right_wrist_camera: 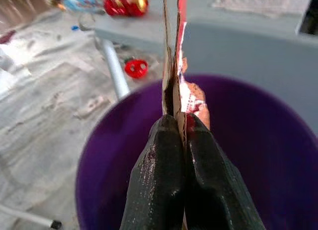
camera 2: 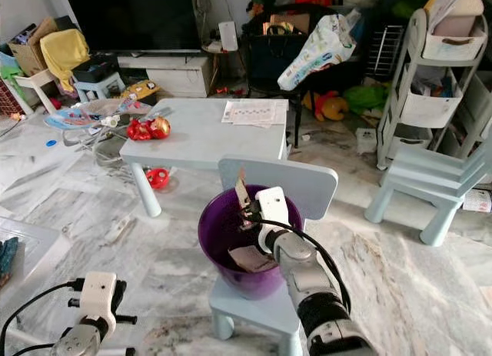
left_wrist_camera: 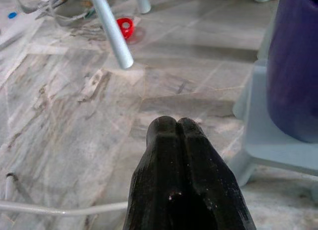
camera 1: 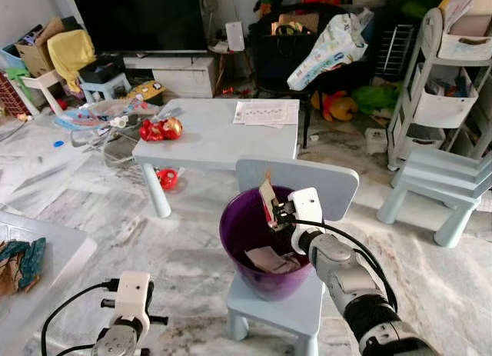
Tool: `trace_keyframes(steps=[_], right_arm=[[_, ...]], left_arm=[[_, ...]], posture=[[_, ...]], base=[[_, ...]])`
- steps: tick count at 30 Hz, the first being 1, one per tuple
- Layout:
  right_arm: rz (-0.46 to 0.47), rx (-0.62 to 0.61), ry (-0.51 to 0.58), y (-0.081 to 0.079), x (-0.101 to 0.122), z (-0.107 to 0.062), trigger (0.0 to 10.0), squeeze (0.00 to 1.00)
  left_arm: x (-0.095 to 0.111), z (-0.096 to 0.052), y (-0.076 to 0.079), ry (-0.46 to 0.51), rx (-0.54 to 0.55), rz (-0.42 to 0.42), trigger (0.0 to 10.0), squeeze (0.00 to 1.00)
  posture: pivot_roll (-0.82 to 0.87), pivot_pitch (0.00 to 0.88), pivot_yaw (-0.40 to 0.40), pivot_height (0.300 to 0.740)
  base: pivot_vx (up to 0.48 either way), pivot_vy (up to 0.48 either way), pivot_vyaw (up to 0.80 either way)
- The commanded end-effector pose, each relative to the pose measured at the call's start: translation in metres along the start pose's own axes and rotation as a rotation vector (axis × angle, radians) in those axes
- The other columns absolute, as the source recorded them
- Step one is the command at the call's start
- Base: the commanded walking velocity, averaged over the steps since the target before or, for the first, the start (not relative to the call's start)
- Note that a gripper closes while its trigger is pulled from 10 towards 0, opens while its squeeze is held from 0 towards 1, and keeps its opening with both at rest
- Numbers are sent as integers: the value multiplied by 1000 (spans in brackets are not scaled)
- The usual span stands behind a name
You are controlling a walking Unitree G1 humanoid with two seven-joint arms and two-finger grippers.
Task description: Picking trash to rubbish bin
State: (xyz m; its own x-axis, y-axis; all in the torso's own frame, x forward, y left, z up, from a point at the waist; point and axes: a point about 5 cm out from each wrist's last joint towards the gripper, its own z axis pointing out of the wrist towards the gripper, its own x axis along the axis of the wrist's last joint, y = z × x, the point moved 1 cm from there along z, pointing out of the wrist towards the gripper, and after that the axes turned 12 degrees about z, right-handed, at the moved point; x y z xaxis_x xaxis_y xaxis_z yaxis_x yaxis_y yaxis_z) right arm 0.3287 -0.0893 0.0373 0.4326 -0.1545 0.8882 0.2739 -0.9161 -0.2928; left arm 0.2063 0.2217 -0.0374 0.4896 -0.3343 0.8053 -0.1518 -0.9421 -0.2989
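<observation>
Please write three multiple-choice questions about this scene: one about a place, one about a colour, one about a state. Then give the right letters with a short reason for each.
1. Where does the bin stand?
A. on the floor
B. on a small chair
C. on the table

2. What colour is the bin?
A. purple
B. green
C. white

3. What is the state of the right gripper?
A. open and empty
B. shut on a piece of cardboard
C. shut on a red toy

Answers:
1 B: the bin rests on the seat of the pale blue chair.
2 A: its wall and rim are purple.
3 B: the right gripper pinches a piece of cardboard above the bin's opening, fingers closed on it.
</observation>
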Motion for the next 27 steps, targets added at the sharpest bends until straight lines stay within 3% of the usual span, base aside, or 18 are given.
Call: trace_keyframes(steps=[1,10,11,12,27], right_arm=[[33,-49,4,6,3,3,10000,0],[92,-80,-22,16,-2,2,10000,16],[100,-81,-26,17,-3,2,10000,910],[107,-80,-28,18,-3,2,10000,1000],[147,-48,-26,13,-7,4,10000,1000]], left_arm=[[1,-2,-6,20,-4,13,10000,0],[-5,-4,-10,9,-12,28,10000,0],[-6,-3,-10,2,-13,29,10000,0],[-7,-3,-11,-1,-14,29,10000,0],[-19,-4,-20,-42,-2,44,10000,0]], posture=[[81,51,100,740],[94,67,118,740],[94,67,118,740],[94,67,118,740],[101,75,133,740]], base=[[0,0,0],[0,0,0],[0,0,0],[0,0,0],[0,0,0]])
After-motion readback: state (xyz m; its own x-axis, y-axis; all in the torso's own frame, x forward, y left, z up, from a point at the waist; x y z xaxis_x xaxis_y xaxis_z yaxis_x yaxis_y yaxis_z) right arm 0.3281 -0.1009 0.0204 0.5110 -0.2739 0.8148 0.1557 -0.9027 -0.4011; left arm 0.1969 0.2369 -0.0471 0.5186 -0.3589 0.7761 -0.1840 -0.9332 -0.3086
